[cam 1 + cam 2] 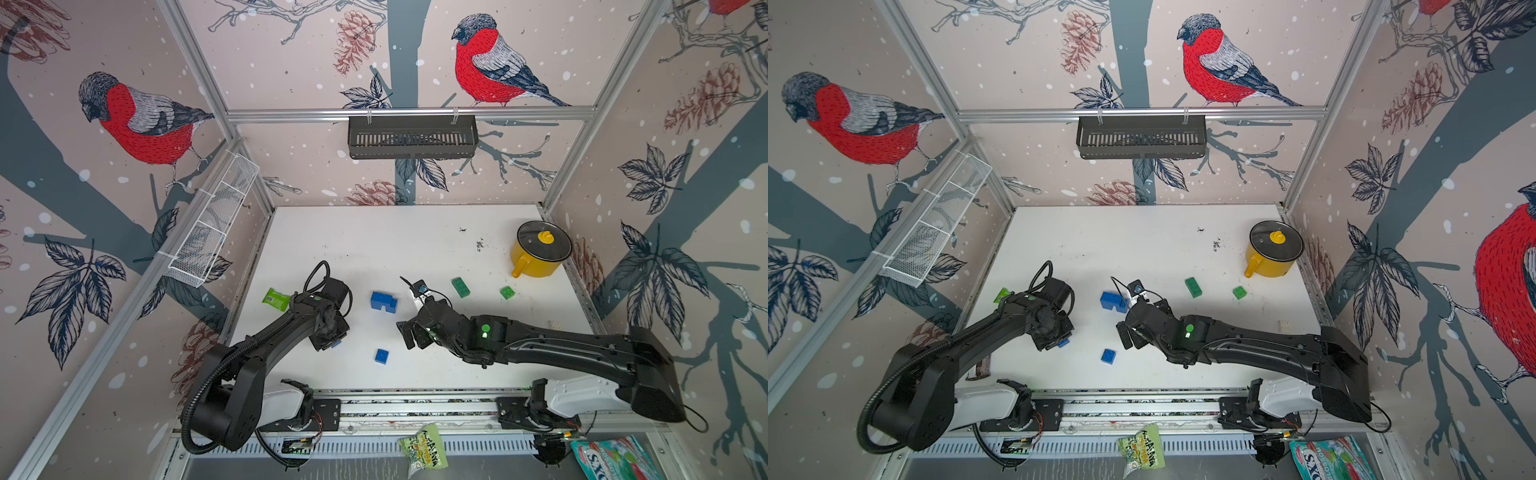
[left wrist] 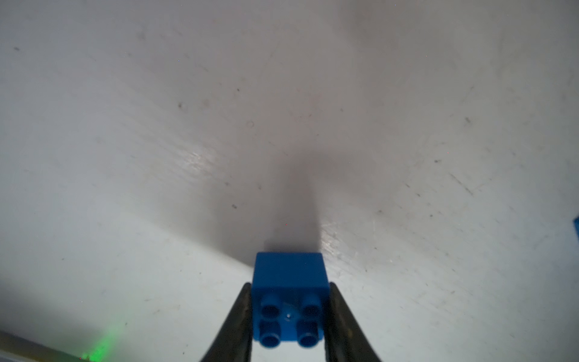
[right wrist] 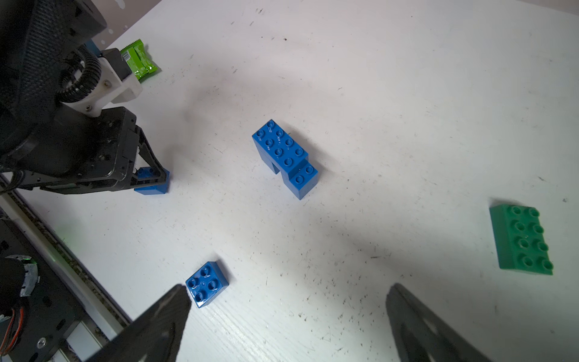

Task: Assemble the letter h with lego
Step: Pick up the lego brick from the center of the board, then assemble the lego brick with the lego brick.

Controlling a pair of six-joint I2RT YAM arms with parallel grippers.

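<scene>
The left arm bends low over the white table (image 1: 374, 241). The left gripper (image 2: 289, 286) is clamped on a small blue square brick (image 2: 289, 272), near the table's front left. The right arm stretches toward the centre. The right gripper (image 3: 286, 297) has its fingers wide apart and holds nothing, near a loose blue square brick (image 3: 206, 284). Between the arms stands a stepped blue assembly (image 1: 383, 301). To its right lie a green oblong brick (image 1: 460, 287) and a green square brick (image 1: 507, 292). The yellow pot (image 1: 536, 268) has its lid on, so its inside is hidden.

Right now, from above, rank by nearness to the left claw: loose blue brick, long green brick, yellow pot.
From the left gripper, in a top view:
1. Loose blue brick, on its right.
2. Long green brick, further right.
3. Yellow pot, far right corner.
</scene>
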